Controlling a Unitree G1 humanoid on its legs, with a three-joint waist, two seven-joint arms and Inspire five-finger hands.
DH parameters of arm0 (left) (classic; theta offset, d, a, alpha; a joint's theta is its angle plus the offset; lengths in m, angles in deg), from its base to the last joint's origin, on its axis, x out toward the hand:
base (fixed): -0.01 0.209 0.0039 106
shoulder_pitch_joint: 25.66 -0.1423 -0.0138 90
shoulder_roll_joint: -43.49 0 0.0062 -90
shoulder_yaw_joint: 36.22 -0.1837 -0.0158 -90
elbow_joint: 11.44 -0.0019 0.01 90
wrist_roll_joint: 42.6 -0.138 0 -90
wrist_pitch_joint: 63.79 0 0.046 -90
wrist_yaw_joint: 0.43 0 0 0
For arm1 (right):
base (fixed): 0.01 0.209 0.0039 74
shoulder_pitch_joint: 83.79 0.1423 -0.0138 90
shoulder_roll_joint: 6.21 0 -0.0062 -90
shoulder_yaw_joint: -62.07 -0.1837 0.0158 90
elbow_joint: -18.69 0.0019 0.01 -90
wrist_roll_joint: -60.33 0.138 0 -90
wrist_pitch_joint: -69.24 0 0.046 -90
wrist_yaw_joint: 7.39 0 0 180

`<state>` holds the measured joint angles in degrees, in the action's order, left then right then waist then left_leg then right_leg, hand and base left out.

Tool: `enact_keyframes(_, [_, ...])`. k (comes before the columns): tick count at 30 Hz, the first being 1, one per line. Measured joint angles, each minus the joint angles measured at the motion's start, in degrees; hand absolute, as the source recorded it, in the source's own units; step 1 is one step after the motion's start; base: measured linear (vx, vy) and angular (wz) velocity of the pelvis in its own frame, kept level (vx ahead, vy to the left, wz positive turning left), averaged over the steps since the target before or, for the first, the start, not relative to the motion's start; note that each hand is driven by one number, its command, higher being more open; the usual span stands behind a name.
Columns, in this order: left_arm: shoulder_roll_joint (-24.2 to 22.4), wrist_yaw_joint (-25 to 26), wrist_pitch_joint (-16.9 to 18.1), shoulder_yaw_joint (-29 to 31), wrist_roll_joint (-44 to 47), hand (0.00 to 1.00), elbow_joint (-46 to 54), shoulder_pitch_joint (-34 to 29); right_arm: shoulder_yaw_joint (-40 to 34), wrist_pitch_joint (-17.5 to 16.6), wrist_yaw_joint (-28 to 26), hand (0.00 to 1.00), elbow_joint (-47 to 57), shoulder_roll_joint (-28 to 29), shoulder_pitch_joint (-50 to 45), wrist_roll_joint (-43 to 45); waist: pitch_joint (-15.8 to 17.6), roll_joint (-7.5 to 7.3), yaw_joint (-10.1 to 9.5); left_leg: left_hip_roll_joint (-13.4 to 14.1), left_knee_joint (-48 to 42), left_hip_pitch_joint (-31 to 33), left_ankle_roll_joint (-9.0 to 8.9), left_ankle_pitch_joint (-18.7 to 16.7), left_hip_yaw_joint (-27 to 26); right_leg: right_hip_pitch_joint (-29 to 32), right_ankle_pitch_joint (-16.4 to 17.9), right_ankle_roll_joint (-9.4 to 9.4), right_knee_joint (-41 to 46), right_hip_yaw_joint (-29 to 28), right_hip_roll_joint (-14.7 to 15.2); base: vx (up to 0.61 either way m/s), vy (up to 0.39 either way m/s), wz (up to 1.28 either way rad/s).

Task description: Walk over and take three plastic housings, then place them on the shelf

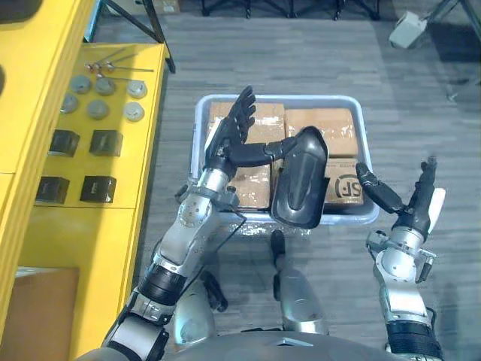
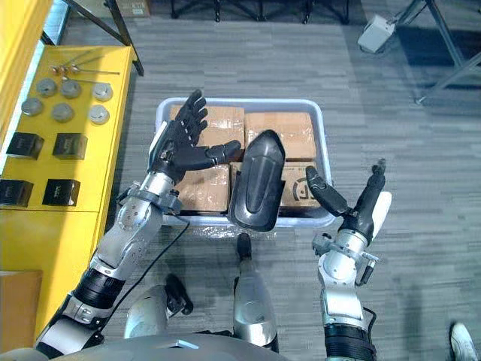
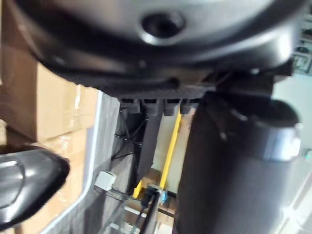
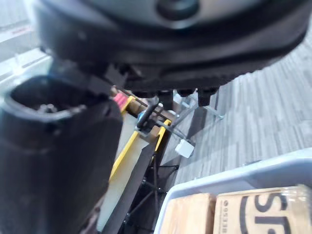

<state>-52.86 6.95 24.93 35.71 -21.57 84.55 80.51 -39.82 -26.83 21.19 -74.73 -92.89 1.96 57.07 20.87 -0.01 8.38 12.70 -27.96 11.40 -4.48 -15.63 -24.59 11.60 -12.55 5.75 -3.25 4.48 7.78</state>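
In a bin of boxes, a dark housing lies clear of the thumb of the robot's open left hand, the right hand open and apart: apparently picking up, next needing a firm grip before the yellow shelf.

A: What is underfoot?
B: Grey plank floor, from the near side to the far side.
A: Any furniture?
B: A yellow shelf runs along the left, near to far. Black stand legs cross the far edge. Far right, a white box sits beside grey metal bars
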Motion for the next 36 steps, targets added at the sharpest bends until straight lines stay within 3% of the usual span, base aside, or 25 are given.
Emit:
enact_keyframes(5, [0.0,-0.4,0.4,1.1,-1.7,1.0,-0.1,-0.7,-0.8,0.2,-2.1,1.0,-0.4,0.0,0.4,1.7,1.7,1.69,-0.15,-0.1,0.3,0.0,0.07,0.1,0.0,0.1,-0.2,0.15,0.1,0.1,0.0,-0.01,-0.043,0.03])
enact_keyframes(7, [1.2,-0.5,1.5,0.9,-3.6,1.0,-2.8,-0.6,-0.8,1.8,-2.0,1.0,-6.9,-1.2,5.1,2.0,3.8,1.45,-0.73,-0.9,0.5,0.3,0.3,0.2,1.0,0.0,-0.1,0.11,0.7,0.8,0.7,-0.12,-0.051,0.18])
enact_keyframes(12, [1.6,-0.6,1.6,0.7,-3.6,1.0,-4.4,-0.1,-0.9,2.2,-1.8,1.0,-14.2,-2.0,9.8,2.3,4.9,1.61,-1.21,-1.7,-0.3,3.3,1.02,0.6,1.9,2.8,0.0,0.06,2.4,1.3,1.7,-0.07,-0.01,0.11])
enact_keyframes(14, [0.6,-0.5,1.6,0.3,-3.6,1.0,-8.0,2.0,-0.9,5.6,-2.6,1.0,-20.9,-4.4,14.4,4.3,5.2,1.78,-1.85,-2.1,-1.5,5.5,1.52,0.9,2.7,4.7,-0.1,0.08,3.5,1.7,2.1,-0.09,-0.014,0.21])
enact_keyframes(22, [0.2,-0.4,1.6,-0.6,-3.6,1.0,-10.3,1.9,-0.4,7.4,-3.3,1.0,-24.1,-6.2,17.8,3.6,6.1,1.89,-2.69,-2.5,-3.3,8.1,1.91,0.8,5.2,6.1,1.1,0.39,6.4,3.3,3.1,-0.1,-0.01,0.13])
enact_keyframes(23, [0.2,-0.4,1.5,-0.7,-3.6,1.0,-10.3,1.9,-0.1,7.8,-3.2,0.0,-24.2,-6.5,18.2,3.6,6.1,1.89,-2.68,-2.6,-3.4,8.4,1.92,0.8,5.3,6.4,1.1,0.4,6.4,3.3,3.2,-0.09,0.002,0.05])
enact_keyframes(36, [-0.8,-0.5,1.3,-4.0,-3.6,1.0,-10.3,2.5,2.8,14.9,-3.1,0.0,-31.6,-15.8,24.2,-6.0,6.2,2.0,-2.71,-2.1,-3.9,9.2,2.2,1.3,6.3,6.3,0.9,0.53,6.4,4.4,2.7,-0.03,-0.004,0.03])
